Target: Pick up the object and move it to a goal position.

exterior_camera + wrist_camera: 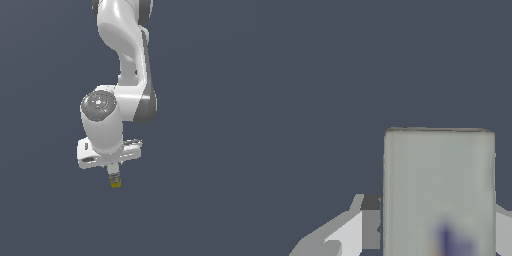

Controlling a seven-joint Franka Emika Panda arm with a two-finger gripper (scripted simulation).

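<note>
My end effector (114, 172) pointed downward below my white arm (122, 60), with the box (115, 177) hanging upright from between its fingers. In the exterior view only the lower part of the box showed beneath the hand body: a pale upper stretch, then a printed band, then a yellow-edged end that faced down. The upper part of it sat hidden inside the hand, so the fingers themselves could hardly be made out there.

In the wrist view the box (439, 192) filled much of the picture as a broad, pale grey-white face with rounded corners and a blurred bluish mark near one edge. One finger (370, 222), light grey with a dark tip, lay tight against one long side of the box; a sliver of the other finger (503, 230) showed at the opposite side. My end effector was closed narrowly on the box, gripping it across its narrow width.

Around it I saw only a plain dark blue-grey background, and no surface touched the box.
</note>
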